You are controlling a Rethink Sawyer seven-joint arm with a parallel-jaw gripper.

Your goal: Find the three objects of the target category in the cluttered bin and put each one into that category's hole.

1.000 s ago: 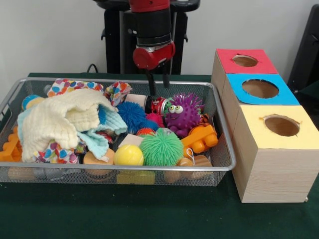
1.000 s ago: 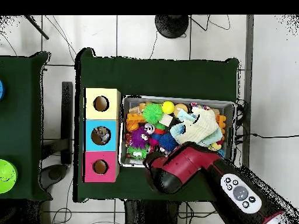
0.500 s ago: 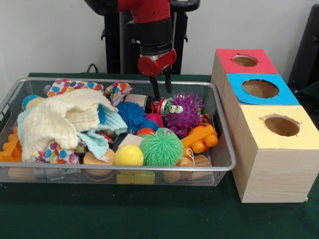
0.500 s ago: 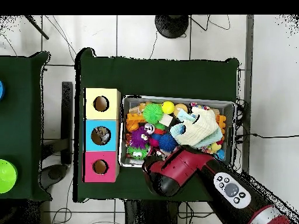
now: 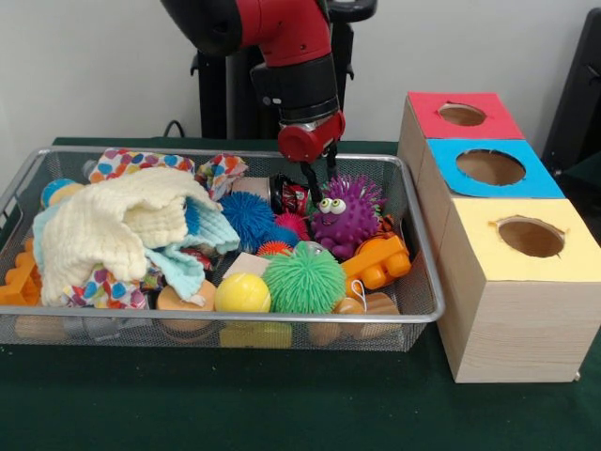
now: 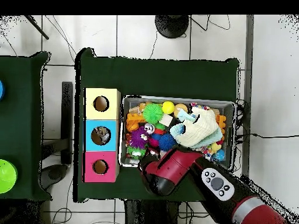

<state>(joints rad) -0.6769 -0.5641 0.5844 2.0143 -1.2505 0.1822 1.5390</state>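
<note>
The gripper (image 5: pixel 319 180) hung with its two thin fingers wide open and holding nothing, just behind the purple spiky toy (image 5: pixel 346 214) and beside a small can (image 5: pixel 291 196) at the wire bin's (image 5: pixel 424 282) far side. Overhead, the arm (image 6: pixel 175 169) hid the fingers; only the front view showed them.
</note>
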